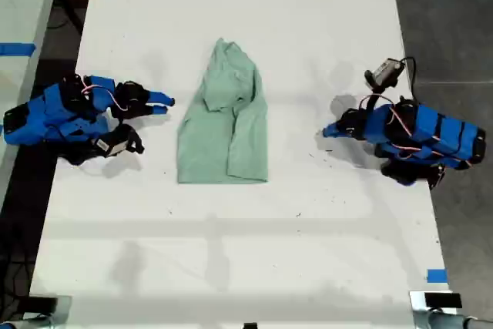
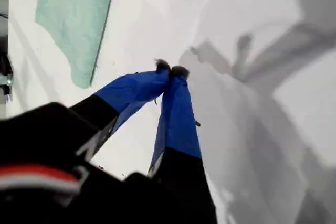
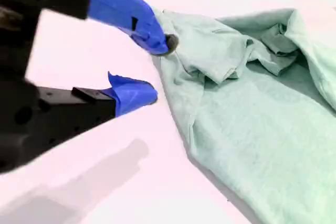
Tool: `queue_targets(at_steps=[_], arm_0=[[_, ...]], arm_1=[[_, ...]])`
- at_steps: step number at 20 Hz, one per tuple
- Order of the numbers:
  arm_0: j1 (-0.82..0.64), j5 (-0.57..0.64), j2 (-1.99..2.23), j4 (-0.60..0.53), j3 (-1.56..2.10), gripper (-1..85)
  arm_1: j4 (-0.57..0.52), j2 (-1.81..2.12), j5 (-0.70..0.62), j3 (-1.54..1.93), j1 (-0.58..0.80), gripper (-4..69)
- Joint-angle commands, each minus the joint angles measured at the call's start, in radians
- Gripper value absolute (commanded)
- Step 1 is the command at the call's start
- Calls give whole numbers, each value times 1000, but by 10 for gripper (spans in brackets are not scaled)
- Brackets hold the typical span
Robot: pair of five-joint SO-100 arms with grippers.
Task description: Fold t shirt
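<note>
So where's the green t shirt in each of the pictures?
Exterior view: the t shirt lies mid-table, between the two arms.
First wrist view: only an edge of it shows, well away from my first pincer, whose tips meet.
Second wrist view: it fills much of the picture, just beyond my open second pincer.
Shared landmark: the white table.

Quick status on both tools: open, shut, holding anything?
My first gripper: shut, empty, clear of the t shirt.
My second gripper: open, empty, tips beside the shirt's edge.
</note>
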Motion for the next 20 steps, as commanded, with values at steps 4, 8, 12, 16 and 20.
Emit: queue_targets(at_steps=[4, 8, 12, 16, 20], arm_0=[[258, 58, -147, -114, -198, 1], [272, 37, -657, -32, -541, 43], [311, -52, -1207, 101, -821, 170], [351, -97, -1557, 78, -985, 202], [351, -77, -1727, 29, -1035, 196]], arm_1=[[-20, 14, 23, 58, 44, 5], [-20, 14, 25, 58, 44, 5], [-20, 14, 26, 58, 44, 5], [-20, 14, 26, 58, 44, 5], [-20, 14, 21, 58, 44, 5]])
